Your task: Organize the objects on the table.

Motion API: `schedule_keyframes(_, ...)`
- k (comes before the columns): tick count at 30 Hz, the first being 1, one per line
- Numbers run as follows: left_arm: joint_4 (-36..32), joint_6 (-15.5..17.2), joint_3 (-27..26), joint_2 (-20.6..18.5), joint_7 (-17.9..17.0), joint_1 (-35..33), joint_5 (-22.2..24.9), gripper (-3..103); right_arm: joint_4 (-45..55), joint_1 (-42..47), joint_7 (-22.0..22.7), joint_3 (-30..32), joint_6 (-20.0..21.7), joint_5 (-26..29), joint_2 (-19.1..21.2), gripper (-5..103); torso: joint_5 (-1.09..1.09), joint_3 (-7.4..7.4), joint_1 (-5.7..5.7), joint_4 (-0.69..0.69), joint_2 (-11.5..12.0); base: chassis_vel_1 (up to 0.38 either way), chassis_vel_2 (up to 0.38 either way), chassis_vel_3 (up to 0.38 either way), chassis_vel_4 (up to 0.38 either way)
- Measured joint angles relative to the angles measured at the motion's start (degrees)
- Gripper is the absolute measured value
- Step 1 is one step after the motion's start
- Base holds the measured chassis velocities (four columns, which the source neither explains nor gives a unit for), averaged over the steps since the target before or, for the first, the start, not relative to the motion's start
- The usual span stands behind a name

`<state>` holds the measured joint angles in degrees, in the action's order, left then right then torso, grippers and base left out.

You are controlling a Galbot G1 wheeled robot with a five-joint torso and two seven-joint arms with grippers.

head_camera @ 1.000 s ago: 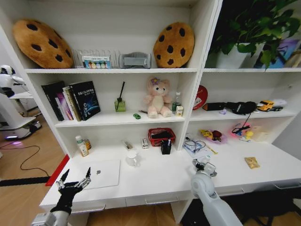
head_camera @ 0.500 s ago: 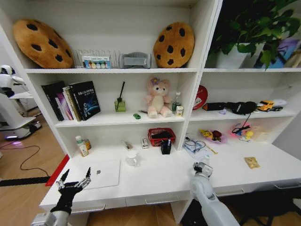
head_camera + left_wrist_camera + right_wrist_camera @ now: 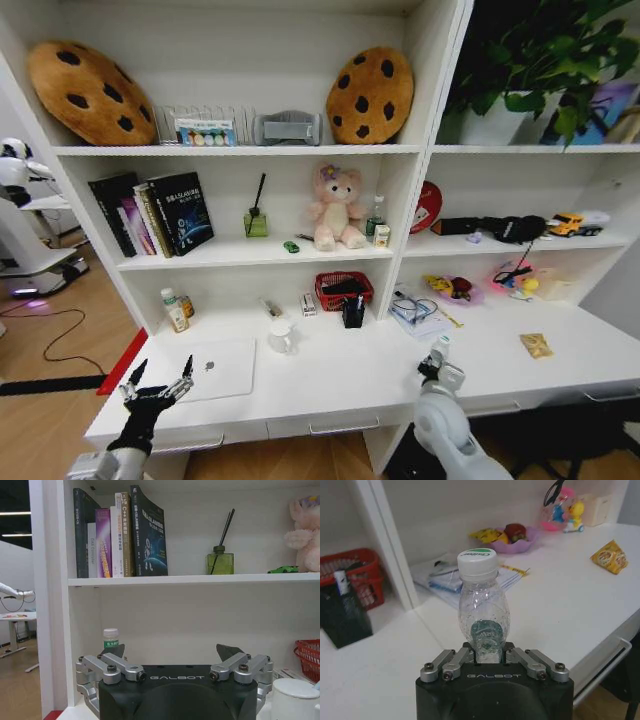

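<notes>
My right gripper (image 3: 441,366) (image 3: 485,653) is shut on the base of a small clear bottle (image 3: 441,346) (image 3: 483,611) with a green-printed cap, held upright above the front of the white table (image 3: 340,385). At the table's front left corner my left gripper (image 3: 158,386) (image 3: 171,653) hangs open, just in front of the closed silver laptop (image 3: 222,367). A yellow packet (image 3: 536,345) (image 3: 608,555) lies at the right of the table. On the middle shelf a tiny green toy car (image 3: 291,246) (image 3: 283,569) is parked beside a pink plush.
A white mug (image 3: 281,335) stands to the right of the laptop. A red mesh basket (image 3: 343,290) and a black holder (image 3: 352,313) sit at the back of the table. Papers (image 3: 415,312) lie past the shelf divider. Two bottles (image 3: 176,310) stand at the back left.
My right gripper has moved a little right and toward the table's front edge and closed on the bottle. The left arm has not moved.
</notes>
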<state>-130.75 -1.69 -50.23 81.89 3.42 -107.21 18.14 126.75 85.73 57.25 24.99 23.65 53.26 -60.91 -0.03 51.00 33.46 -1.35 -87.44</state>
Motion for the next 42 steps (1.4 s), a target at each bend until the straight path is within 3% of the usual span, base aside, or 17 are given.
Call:
schedule_keyframes(3, 0.0, 0.0, 0.0, 0.0, 0.0, 0.0, 0.0, 100, 6.9, 8.2, 2.2, -0.1, 1.8, 4.2, 1.9, 23, 0.01, 0.00, 0.00, -0.03, 0.0, 0.000, 0.000, 0.000, 0.000)
schedule_keyframes(5, 0.0, 0.0, 0.0, 0.0, 0.0, 0.0, 0.0, 100, 11.7, 13.0, 6.6, -0.9, 1.6, 8.7, 1.9, 23, 0.03, -0.01, -0.01, -0.04, 0.0, 0.000, 0.000, 0.000, 0.000)
schedule_keyframes(7, 0.0, 0.0, 0.0, 0.0, 0.0, 0.0, 0.0, 100, 14.0, 14.1, 10.2, -1.3, 0.8, 12.4, 1.9, 23, 0.02, -0.01, -0.02, -0.04, 0.0, 0.000, 0.000, 0.000, 0.000)
schedule_keyframes(9, 0.0, 0.0, 0.0, 0.0, 0.0, 0.0, 0.0, 100, 16.5, 14.5, 16.9, -1.8, -1.2, 19.5, 2.4, 23, 0.01, -0.01, -0.02, -0.01, 0.0, 0.000, 0.000, 0.000, 0.000)
schedule_keyframes(12, 0.0, 0.0, 0.0, 0.0, 0.0, 0.0, 0.0, 100, 15.6, 14.5, 19.9, -1.8, -2.3, 21.9, 1.9, 23, 0.02, -0.01, -0.01, 0.00, 0.0, 0.000, 0.000, 0.000, 0.000)
schedule_keyframes(19, 0.0, 0.0, 0.0, 0.0, 0.0, 0.0, 0.0, 100, 7.4, 16.6, 22.9, -3.4, -5.5, 25.7, -4.7, 23, 0.02, 0.00, -0.01, -0.02, 0.0, 0.000, 0.000, 0.000, 0.000)
schedule_keyframes(24, 0.0, 0.0, 0.0, 0.0, 0.0, 0.0, 0.0, 100, 1.6, 16.7, 21.1, -2.8, -4.6, 24.3, -9.6, 23, 0.02, 0.00, -0.01, -0.02, 0.0, 0.000, 0.000, 0.000, 0.000)
schedule_keyframes(27, 0.0, 0.0, 0.0, 0.0, 0.0, 0.0, 0.0, 100, 0.2, 16.4, 20.6, -2.5, -4.3, 24.1, -10.1, 23, 0.02, 0.00, -0.01, -0.02, 0.0, 0.000, 0.000, 0.000, 0.000)
schedule_keyframes(30, 0.0, 0.0, 0.0, 0.0, 0.0, 0.0, 0.0, 100, -5.6, 16.6, 17.1, -1.4, -3.5, 24.0, -10.0, 23, 0.03, 0.00, 0.00, 0.00, 0.0, 0.000, 0.000, 0.000, 0.000)
schedule_keyframes(32, 0.0, 0.0, 0.0, 0.0, 0.0, 0.0, 0.0, 100, -11.3, 19.3, 7.6, -0.2, 0.1, 19.6, -9.2, 23, 0.03, 0.00, 0.01, 0.00, 0.0, 0.000, 0.000, 0.000, 0.000)
schedule_keyframes(33, 0.0, 0.0, 0.0, 0.0, 0.0, 0.0, 0.0, 100, -11.3, 19.3, 7.6, -0.2, 0.1, 19.6, -9.2, 23, 0.03, 0.00, 0.01, 0.00, 0.0, 0.000, 0.000, 0.000, 0.000)
schedule_keyframes(34, 0.0, 0.0, 0.0, 0.0, 0.0, 0.0, 0.0, 100, -14.0, 21.2, 1.0, 0.5, 2.1, 15.1, -8.9, 23, 0.05, 0.00, 0.00, -0.01, 0.0, 0.000, 0.000, 0.000, 0.000)
schedule_keyframes(35, 0.0, 0.0, 0.0, 0.0, 0.0, 0.0, 0.0, 100, -14.0, 21.2, 1.0, 0.5, 2.1, 15.1, -8.9, 23, 0.05, 0.00, 0.00, -0.01, 0.0, 0.000, 0.000, 0.000, 0.000)
schedule_keyframes(38, 0.0, 0.0, 0.0, 0.0, 0.0, 0.0, 0.0, 100, -22.4, 25.8, -20.1, 2.3, 2.0, -3.5, -8.3, 23, 0.02, 0.00, 0.00, -0.04, 0.0, 0.000, 0.000, 0.000, 0.000)
schedule_keyframes(39, 0.0, 0.0, 0.0, 0.0, 0.0, 0.0, 0.0, 100, -25.0, 26.1, -23.9, 2.3, 0.4, -8.1, -8.3, 23, 0.04, 0.00, 0.00, -0.03, 0.0, 0.000, 0.000, 0.000, 0.000)
schedule_keyframes(40, 0.0, 0.0, 0.0, 0.0, 0.0, 0.0, 0.0, 100, -25.0, 26.1, -23.9, 2.3, 0.4, -8.1, -8.3, 23, 0.04, 0.00, 0.00, -0.03, 0.0, 0.000, 0.000, 0.000, 0.000)
schedule_keyframes(42, 0.0, 0.0, 0.0, 0.0, 0.0, 0.0, 0.0, 100, -31.7, 26.4, -32.1, 2.4, -6.0, -17.6, -7.8, 23, 0.04, 0.00, 0.00, -0.02, 0.0, 0.000, 0.000, 0.000, 0.000)
